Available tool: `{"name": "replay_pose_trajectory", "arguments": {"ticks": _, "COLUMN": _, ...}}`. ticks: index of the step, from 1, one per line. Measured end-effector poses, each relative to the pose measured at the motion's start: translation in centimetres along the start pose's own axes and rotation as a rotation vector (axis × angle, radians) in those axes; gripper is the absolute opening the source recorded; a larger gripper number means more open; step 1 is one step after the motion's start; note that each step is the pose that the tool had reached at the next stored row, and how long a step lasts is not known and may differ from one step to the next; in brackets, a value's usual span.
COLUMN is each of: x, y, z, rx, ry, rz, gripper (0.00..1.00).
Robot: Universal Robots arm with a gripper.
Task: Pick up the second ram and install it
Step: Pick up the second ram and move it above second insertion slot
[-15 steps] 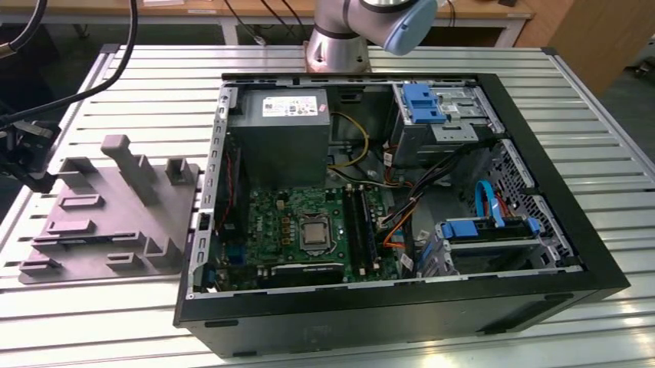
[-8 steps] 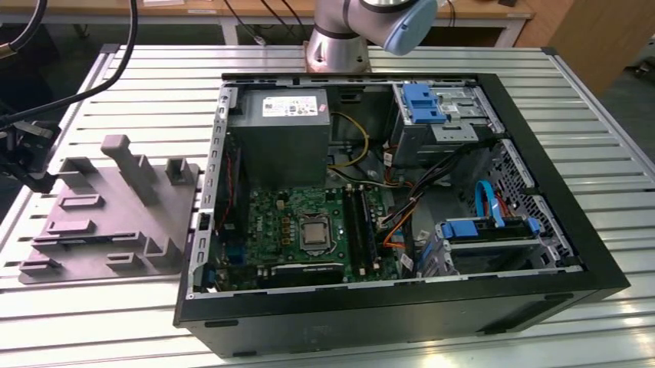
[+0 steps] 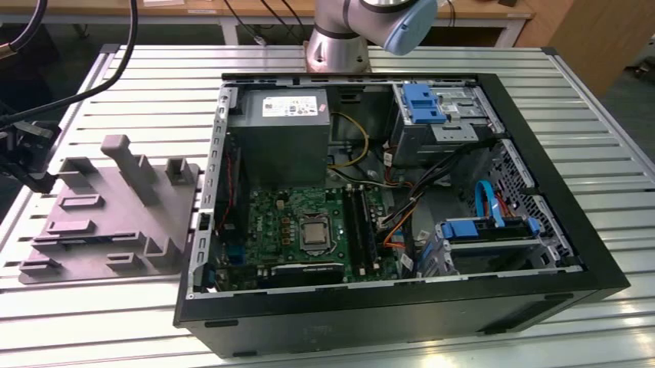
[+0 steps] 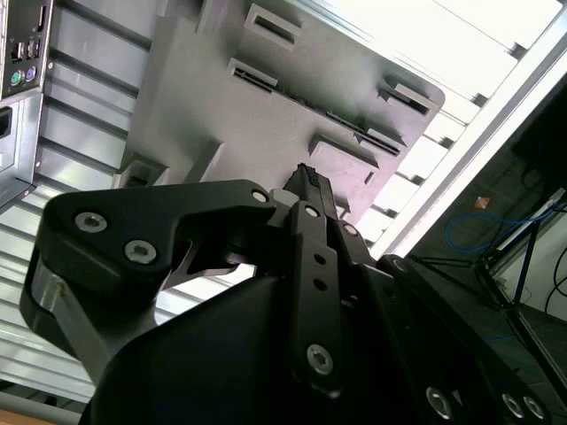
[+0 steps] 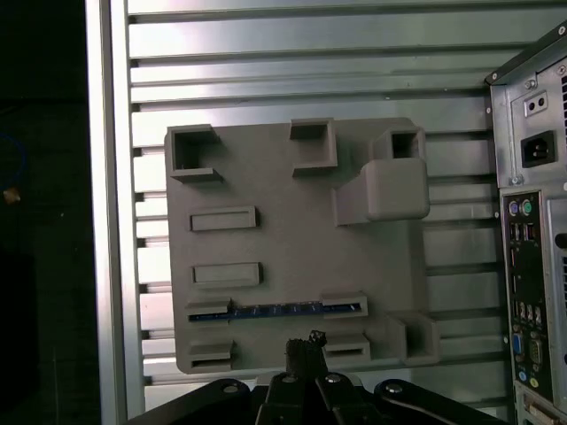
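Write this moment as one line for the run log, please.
gripper: over grey tray, near memory stick | memory stick: lying in tray slot, not held | pick: not done | install: not done

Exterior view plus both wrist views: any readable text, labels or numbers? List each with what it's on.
Nothing can be read.
White label on the grey power-supply box: print present, too small to read.
Rear panel of the computer case, first wrist view: marks by the ports, too blurred to read.
Grey tray: no text.
Memory stick in the tray's slot: no legible print.
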State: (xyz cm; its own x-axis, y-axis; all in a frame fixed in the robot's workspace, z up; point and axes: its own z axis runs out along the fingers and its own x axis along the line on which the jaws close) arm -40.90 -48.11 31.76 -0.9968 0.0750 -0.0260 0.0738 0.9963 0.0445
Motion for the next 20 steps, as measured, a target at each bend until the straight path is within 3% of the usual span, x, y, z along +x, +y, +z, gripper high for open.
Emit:
{"name": "replay_pose_trajectory", "arguments": {"ticks": 7, "x": 0.00, "y": 0.00, "z": 0.04, "rx": -0.0014, "ry": 0.0026, "rz": -0.055, "gripper": 0.10}}
{"name": "replay_pose_trajectory", "arguments": {"ticks": 20, "x": 0.01, "y": -0.01, "z": 0.16, "rx": -0.0075, "ry": 0.0129, "rz": -0.288, "gripper": 0.10}}
